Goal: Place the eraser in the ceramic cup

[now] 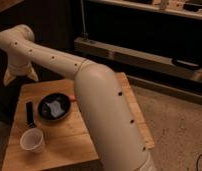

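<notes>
The eraser (30,114) is a flat black bar lying on the wooden table (69,145), just left of the black bowl. The ceramic cup (32,141) is a small white cup standing upright near the table's front left, a little in front of the eraser. My gripper (19,76) hangs above the table's far left corner, behind and above the eraser. Its two pale fingers (9,78) stand apart with nothing between them. My white arm sweeps across the middle of the view and hides the right part of the table.
A black round bowl (54,106) with something pale inside sits mid-table, right of the eraser. An orange stick's tip (72,98) shows beside the arm. A dark cabinet and a metal shelf rail (139,57) stand behind the table. Speckled floor lies to the right.
</notes>
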Available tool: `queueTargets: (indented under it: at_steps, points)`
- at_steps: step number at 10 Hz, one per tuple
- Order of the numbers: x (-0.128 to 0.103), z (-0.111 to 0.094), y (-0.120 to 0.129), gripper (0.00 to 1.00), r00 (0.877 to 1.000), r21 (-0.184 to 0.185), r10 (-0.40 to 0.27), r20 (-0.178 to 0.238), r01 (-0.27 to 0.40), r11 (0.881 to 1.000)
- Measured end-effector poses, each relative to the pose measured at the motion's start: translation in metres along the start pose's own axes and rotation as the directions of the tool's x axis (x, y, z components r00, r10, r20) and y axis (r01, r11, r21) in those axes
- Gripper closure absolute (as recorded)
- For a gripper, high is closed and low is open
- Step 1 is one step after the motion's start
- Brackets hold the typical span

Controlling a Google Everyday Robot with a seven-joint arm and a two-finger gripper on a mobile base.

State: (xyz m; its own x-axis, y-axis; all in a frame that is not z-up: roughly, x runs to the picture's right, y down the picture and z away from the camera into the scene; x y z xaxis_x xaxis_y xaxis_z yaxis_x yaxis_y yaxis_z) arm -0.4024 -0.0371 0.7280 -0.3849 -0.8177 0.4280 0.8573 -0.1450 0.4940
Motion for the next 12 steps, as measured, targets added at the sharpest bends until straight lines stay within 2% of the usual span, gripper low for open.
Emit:
queueTargets:
  at_steps: [3,5,6,8,10,12]
  points:
    - [-0.006,0.037,-0.005,0.20,0.998,-0.012,-0.003,0.057,0.003,1.000]
    - [-0.005,0.049,-0.005,0.20,0.997,0.000,-0.001,0.077,0.001,1.000]
    - [-0.007,0.055,-0.009,0.20,0.996,0.013,-0.006,0.086,0.005,1.000]
    - [-0.009,0.071,-0.010,0.20,0.994,0.080,-0.010,0.106,0.002,0.997]
    - [-0.016,0.088,-0.015,0.20,0.992,0.098,-0.018,0.127,0.005,0.995]
    - [-0.020,0.098,-0.013,0.20,0.990,0.099,-0.016,0.141,0.002,0.995]
